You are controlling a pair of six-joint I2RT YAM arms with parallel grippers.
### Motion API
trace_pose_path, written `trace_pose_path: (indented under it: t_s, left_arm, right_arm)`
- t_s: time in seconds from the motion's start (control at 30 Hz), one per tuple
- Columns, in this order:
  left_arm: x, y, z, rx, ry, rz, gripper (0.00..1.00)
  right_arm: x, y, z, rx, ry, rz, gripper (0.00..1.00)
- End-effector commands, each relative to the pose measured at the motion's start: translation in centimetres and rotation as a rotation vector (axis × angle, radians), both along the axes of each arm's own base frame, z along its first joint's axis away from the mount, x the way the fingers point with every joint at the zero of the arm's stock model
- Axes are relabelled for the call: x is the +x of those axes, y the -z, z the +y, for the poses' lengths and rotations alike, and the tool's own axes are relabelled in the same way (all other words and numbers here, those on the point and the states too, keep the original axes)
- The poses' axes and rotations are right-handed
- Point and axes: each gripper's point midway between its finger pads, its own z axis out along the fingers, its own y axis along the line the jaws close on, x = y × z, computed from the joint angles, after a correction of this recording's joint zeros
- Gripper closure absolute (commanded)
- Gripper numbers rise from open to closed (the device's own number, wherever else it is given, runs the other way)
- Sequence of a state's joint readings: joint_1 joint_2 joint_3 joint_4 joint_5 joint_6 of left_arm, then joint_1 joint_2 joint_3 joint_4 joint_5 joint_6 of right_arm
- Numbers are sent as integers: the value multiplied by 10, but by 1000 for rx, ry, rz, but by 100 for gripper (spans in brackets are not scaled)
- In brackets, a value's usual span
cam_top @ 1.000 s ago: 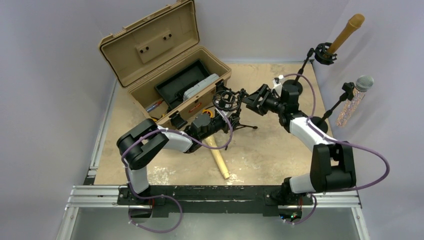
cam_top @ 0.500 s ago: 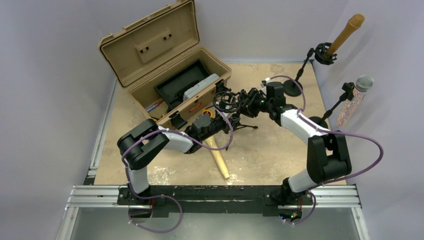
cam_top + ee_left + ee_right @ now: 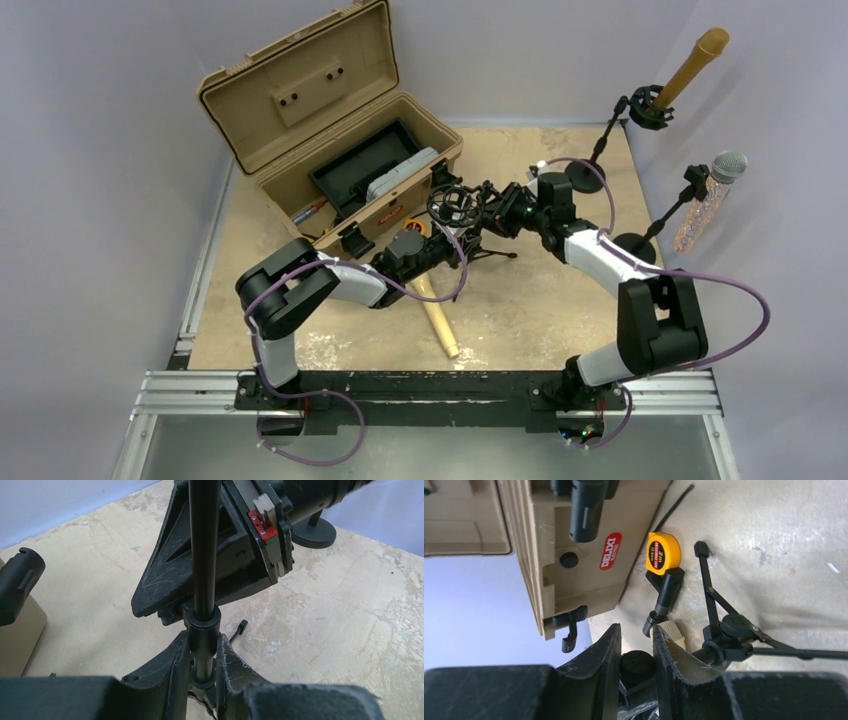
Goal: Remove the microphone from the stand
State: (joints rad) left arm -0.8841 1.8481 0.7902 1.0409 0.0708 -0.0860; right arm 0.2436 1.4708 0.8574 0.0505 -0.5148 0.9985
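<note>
Sandy table (image 3: 540, 300), open toolbox (image 3: 330, 95) behind. Left pincer (image 3: 202, 652) pinches the tripod stand (image 3: 203, 555) by its pole; right pincer (image 3: 636, 635) brackets a black knob (image 3: 636, 667), bite unclear. Tan microphone (image 3: 440, 322) lies on the table, mount (image 3: 450, 205) seemingly empty. Keep pole steady; square jaws on knob before turning.

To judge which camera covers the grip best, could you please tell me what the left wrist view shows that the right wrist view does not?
Only the left wrist: the left gripper shut on the stand pole, and another stand's round base beyond. Only the right wrist: the yellow tape measure, the red label on the toolbox, the tripod legs, and a black knob between the fingers of the right gripper. Both: the table, the toolbox and parts of one stand.
</note>
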Motion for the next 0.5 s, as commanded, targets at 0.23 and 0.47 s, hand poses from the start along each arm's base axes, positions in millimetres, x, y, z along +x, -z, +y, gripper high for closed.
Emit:
trace_pose_path:
  t_s: [0.23, 0.47]
  left_arm:
    - [-11, 31, -2, 42, 25, 101, 100]
    - [-11, 30, -4, 30, 26, 113, 100]
  right_arm:
    - [-59, -52, 20, 217, -345, -569, 100]
    - [-68, -49, 19, 258, -391, -678, 100]
